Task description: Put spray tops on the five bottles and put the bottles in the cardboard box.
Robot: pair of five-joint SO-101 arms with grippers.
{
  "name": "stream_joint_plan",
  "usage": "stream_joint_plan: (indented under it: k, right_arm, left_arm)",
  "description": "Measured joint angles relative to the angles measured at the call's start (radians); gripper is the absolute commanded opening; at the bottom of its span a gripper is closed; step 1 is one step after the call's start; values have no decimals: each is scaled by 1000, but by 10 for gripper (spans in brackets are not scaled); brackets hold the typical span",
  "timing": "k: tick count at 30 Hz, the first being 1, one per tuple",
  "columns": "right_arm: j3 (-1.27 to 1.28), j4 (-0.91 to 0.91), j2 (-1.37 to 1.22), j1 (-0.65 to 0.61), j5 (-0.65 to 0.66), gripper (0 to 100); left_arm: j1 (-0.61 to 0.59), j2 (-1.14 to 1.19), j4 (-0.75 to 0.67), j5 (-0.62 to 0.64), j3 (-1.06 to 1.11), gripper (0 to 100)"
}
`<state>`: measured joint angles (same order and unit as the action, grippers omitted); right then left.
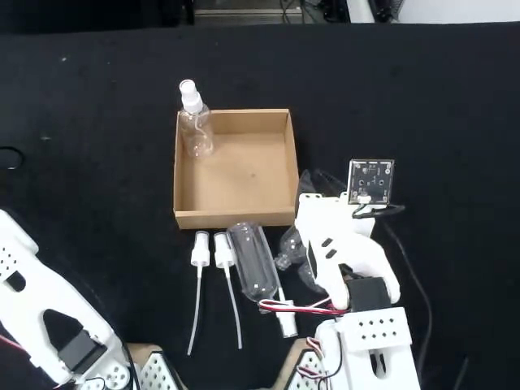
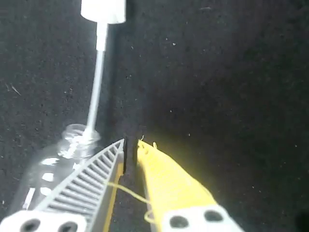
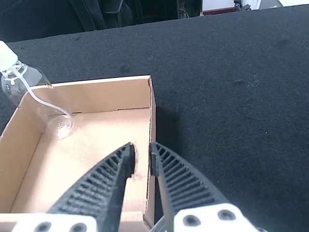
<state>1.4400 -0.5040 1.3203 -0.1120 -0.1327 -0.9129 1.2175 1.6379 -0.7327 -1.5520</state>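
The cardboard box (image 1: 236, 218) sits mid-table. One clear bottle with a white spray top (image 1: 195, 122) leans in its far left corner, also seen as the capped bottle (image 3: 26, 82) against the box wall (image 3: 96, 94). Two loose spray tops (image 1: 201, 244) (image 1: 223, 248) lie in front of the box, long tubes trailing toward me. An uncapped bottle (image 1: 253, 262) lies beside them, and another bottle (image 1: 290, 244) is partly hidden by the right arm (image 1: 341, 244). My right gripper (image 3: 141, 147) hangs slightly open over the box's right wall. My left gripper (image 2: 130, 143) is shut and empty beside a bottle neck (image 2: 77, 137) and a spray top (image 2: 103, 9).
The left arm (image 1: 41, 309) fills the near left corner. The small circuit board (image 1: 370, 180) with wires right of the box is my right wrist camera. Another spray top (image 1: 286, 321) lies near the right arm's base. Black cloth covers the table.
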Motion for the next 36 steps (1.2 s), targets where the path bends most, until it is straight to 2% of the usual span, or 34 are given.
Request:
stream_joint_plan:
  k: [6, 8, 11, 13, 18, 25, 30, 34, 36]
  right_arm:
    - [0, 0, 0, 0, 0, 53]
    - [0, 0, 0, 0, 0, 53]
    - [0, 0, 0, 0, 0, 53]
    - [0, 0, 0, 0, 0, 53]
    - [0, 0, 0, 0, 51, 51]
    - [0, 0, 0, 0, 60, 51]
    - [0, 0, 0, 0, 60, 51]
    - [0, 0, 0, 0, 60, 51]
    - [0, 0, 0, 0, 60, 51]
  left_arm:
    - [-6, 0, -25, 0, 0, 40]
    - [-8, 0, -58, 0, 0, 95]
    - [-8, 2, -144, 0, -43, 239]
    - [-8, 0, -218, 0, -46, 270]
    - [3, 5, -281, -54, -44, 195]
    - [26, 5, -413, -80, 101, 188]
    - [23, 5, -431, -80, 166, 174]
    - [26, 5, -399, -64, 172, 19]
    - [37, 5, -362, -57, 172, 45]
